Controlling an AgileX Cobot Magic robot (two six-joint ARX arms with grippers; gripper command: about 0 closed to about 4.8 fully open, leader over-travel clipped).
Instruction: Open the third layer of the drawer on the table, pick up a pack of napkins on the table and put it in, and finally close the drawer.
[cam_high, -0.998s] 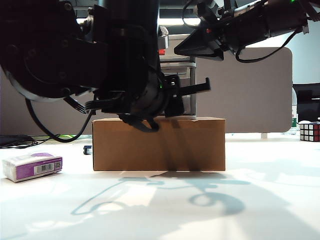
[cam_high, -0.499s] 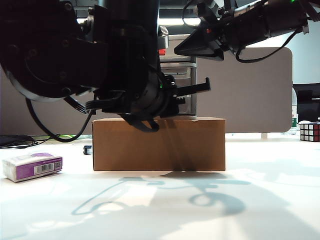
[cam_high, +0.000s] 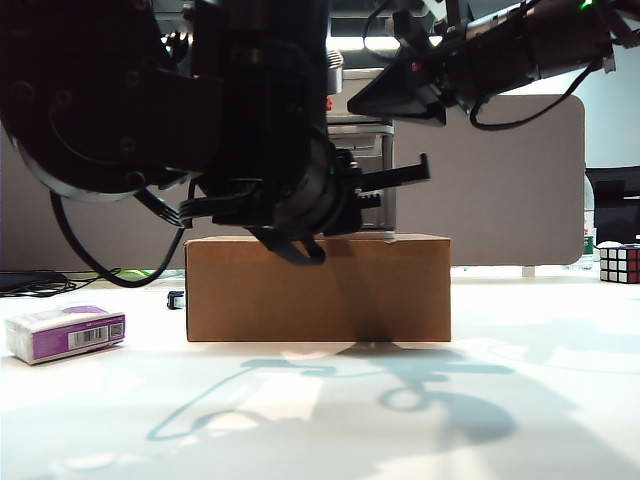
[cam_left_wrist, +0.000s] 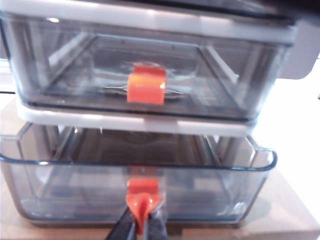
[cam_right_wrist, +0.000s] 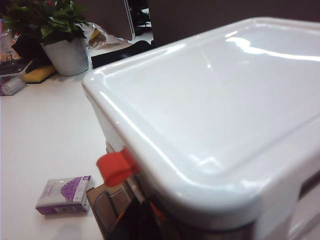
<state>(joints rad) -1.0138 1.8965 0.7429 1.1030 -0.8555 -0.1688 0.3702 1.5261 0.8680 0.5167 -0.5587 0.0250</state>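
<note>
Largely hidden behind the left arm, the drawer (cam_high: 362, 150) stands on a cardboard box (cam_high: 318, 288), its third layer (cam_left_wrist: 135, 187) pulled partly out, the left gripper (cam_left_wrist: 140, 220) pinching its red handle (cam_left_wrist: 143, 197); the right gripper (cam_high: 385, 98), fingers indistinct, hovers by the top handle; the pack of napkins (cam_high: 66, 333) lies on the table (cam_high: 520, 400).

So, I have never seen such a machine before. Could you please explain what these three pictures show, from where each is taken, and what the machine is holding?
It is a robot with two arms, each ending in a two-finger gripper. The exterior view looks across the white table; the other two come from cameras on the wrists.

On the table stand a brown cardboard box, with a small drawer cabinet on top of it, and to the left lies a purple-and-white pack of napkins. A colour cube sits far right.

In the left wrist view, the left gripper is shut on the red handle of the lowest drawer, which stands slightly pulled out. The right gripper hangs by the cabinet's top handle; I cannot tell whether it is open.
</note>
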